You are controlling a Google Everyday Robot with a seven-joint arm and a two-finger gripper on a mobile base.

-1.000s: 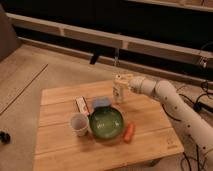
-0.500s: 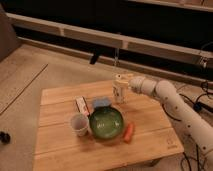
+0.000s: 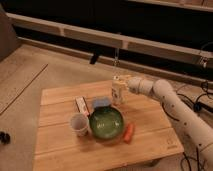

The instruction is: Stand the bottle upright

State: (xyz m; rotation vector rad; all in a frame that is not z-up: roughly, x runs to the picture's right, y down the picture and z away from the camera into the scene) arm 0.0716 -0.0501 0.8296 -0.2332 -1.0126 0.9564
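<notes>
The bottle point(image 3: 117, 93) stands roughly upright on the table point(image 3: 60, 145), just behind the green bowl point(image 3: 105, 122) and beside a small blue object point(image 3: 100, 102); it looks light, stiff and smooth, likely easy to tip, so its mid-body is the sensible place to hold. The claw point(image 3: 121, 80) sits at the bottle's top, reaching in from the right. It is shut.

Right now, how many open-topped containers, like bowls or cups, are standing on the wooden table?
2. The green bowl sits near the table's middle; the white cup stands just left of it. The gripper is at the bottle behind the bowl. None looks hidden.
</notes>
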